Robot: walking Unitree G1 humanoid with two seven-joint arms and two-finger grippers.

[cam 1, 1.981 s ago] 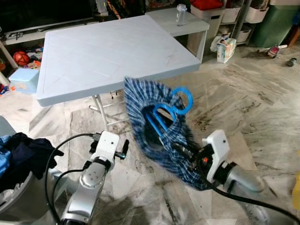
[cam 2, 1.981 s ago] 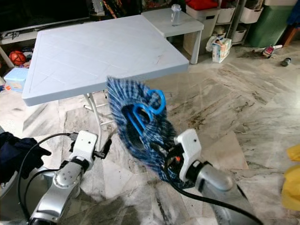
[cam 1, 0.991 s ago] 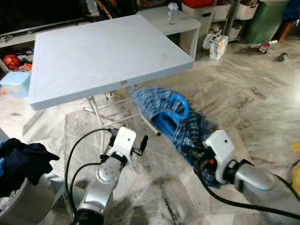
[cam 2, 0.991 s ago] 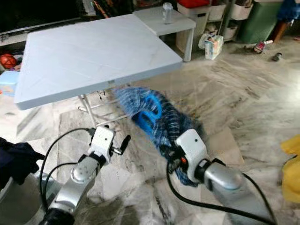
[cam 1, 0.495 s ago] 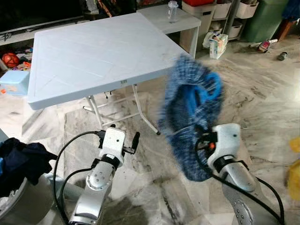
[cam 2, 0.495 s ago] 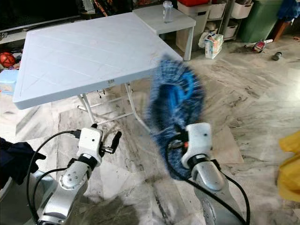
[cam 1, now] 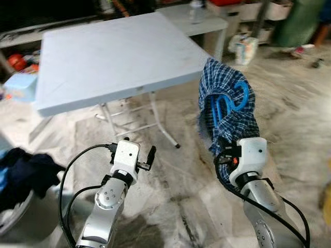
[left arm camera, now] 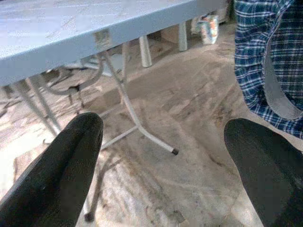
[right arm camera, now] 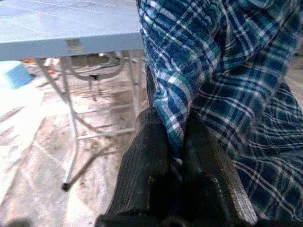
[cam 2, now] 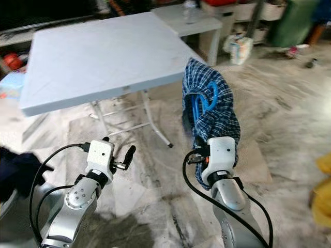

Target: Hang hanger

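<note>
The right tool (right arm camera: 173, 142) is pinching a fold of a blue checked shirt (cam 1: 227, 111) and holding it up in the air, just off the near right corner of the pale blue worktop (cam 1: 108, 57). A blue hanger (cam 1: 227, 103) is sitting inside the shirt, its loop showing through the opening at the top. The cloth is draping down behind the white wrist housing of the right arm.

The left tool (left arm camera: 165, 156) is hanging lower and to the left, its 2 fingers (left arm camera: 61, 165) spread wide with nothing between them, pointing toward the worktop's folding metal legs (cam 1: 155, 121). The shirt's hem is showing at the edge of the left wrist view.

Around them, a marble floor (cam 1: 289, 103) is spreading out on all sides. A small white side table (cam 1: 207, 23) is standing behind the worktop with a clear bottle (cam 1: 195, 11) on it. A heap of dark clothes (cam 1: 23, 173) is lying in a basket at the far left. Storage bins and a carton (cam 1: 247, 49) are lining the back right.
</note>
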